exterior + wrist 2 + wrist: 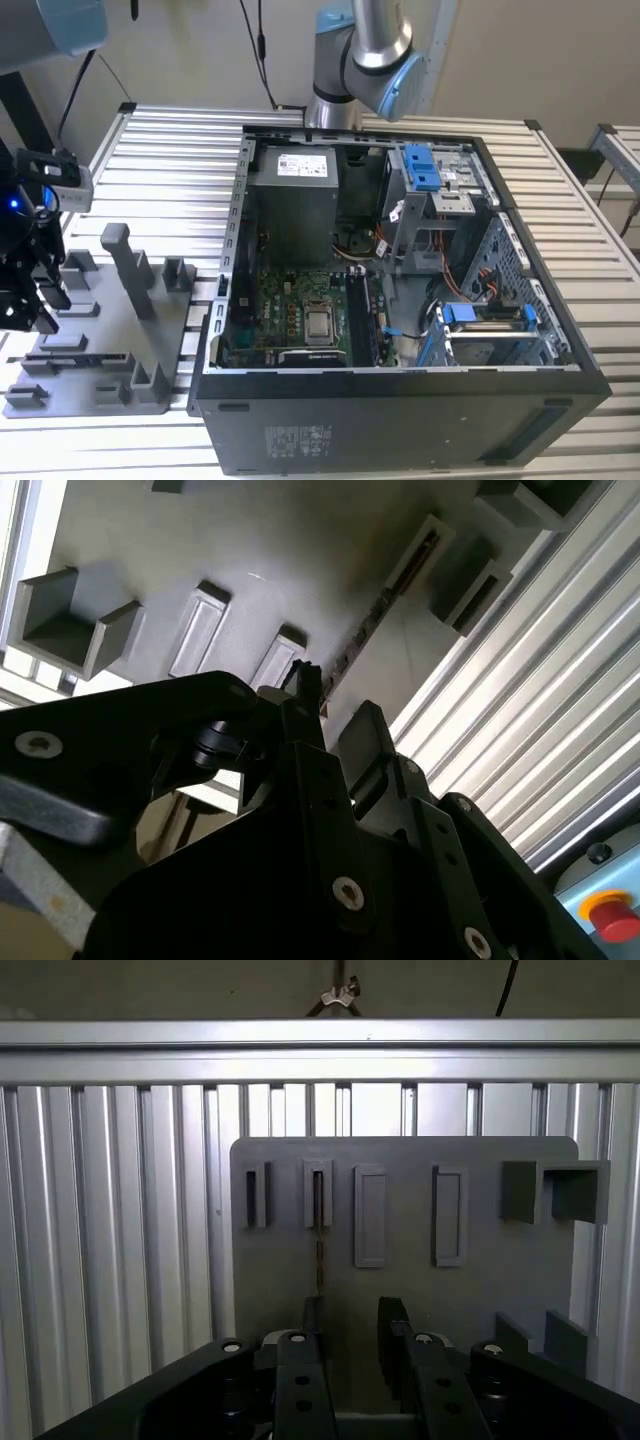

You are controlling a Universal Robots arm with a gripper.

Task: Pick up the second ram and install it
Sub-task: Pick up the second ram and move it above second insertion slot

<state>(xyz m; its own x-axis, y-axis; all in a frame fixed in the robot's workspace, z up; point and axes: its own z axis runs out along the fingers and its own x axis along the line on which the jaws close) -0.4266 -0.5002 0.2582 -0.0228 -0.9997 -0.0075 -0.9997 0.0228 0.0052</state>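
The gripper (351, 1312), we note, hangs parted and empty — the second ram (318, 1245) stands edgewise in its tray (500, 1280), graspable.

Saw a grey tray (480, 1290), silver ribbed table (170, 170), black gripper (351, 1312), black case (400, 430), green motherboard (290, 300) and blue drive clips (422, 165).

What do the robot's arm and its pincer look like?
The arm is made of smooth silver tubes, with round light-blue caps at its joints. The pincer is all black. It has two flat fingers on chunky links, and those are dotted with little silver screws. In the exterior view a small blue light glows just above the pincer.
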